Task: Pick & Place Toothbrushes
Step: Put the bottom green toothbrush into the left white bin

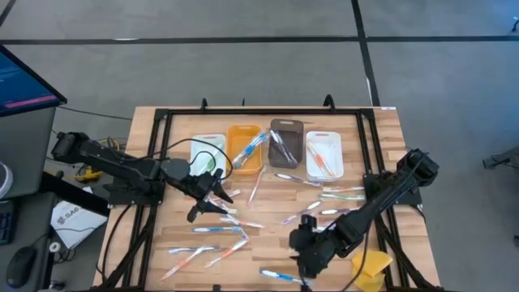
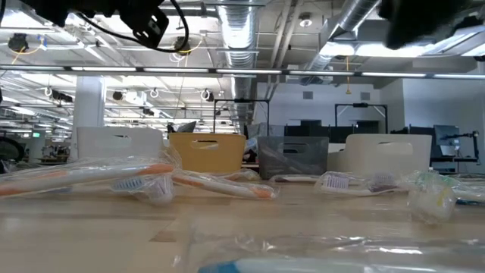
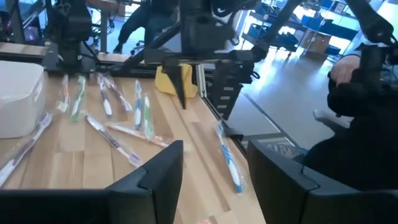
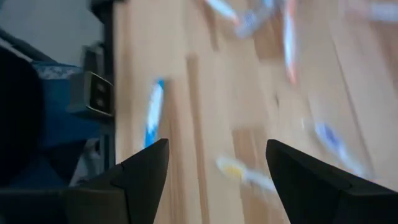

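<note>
The toothbrushes lie scattered across the middle and lower part of the table, a few already in the bins at upper centre; the left gripper hangs left of centre, jaws apart and empty; the right gripper sits at lower centre-right, jaws wide, empty. Wrapped in clear film, they look light, stiff, probably slippery; mid-handle seems the safest hold.

Orange bin, grey bin — pale wood table, yellow lump
</note>
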`<state>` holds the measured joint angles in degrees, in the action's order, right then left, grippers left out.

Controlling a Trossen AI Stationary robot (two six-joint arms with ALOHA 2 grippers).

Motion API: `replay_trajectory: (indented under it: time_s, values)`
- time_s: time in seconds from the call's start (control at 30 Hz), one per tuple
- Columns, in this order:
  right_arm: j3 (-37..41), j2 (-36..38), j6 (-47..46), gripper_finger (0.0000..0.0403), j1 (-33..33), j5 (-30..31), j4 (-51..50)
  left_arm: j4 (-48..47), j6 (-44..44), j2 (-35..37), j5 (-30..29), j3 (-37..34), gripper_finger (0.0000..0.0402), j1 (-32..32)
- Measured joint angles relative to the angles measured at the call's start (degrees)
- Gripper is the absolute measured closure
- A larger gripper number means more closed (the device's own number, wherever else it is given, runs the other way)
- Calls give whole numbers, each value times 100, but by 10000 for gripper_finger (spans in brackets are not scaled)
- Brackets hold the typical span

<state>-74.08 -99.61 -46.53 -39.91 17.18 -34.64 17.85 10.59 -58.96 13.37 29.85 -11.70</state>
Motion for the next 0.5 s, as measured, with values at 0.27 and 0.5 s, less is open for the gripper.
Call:
replay_trajectory:
  time_s: [0.27,0.5]
  values:
    - [1,0,-1401,139,101,-599,-2095,146,-150,0,-2,-40,229,0]
    - [59,2,-1292,139,97,-550,-2683,167,-173,0,-2,-42,229,0]
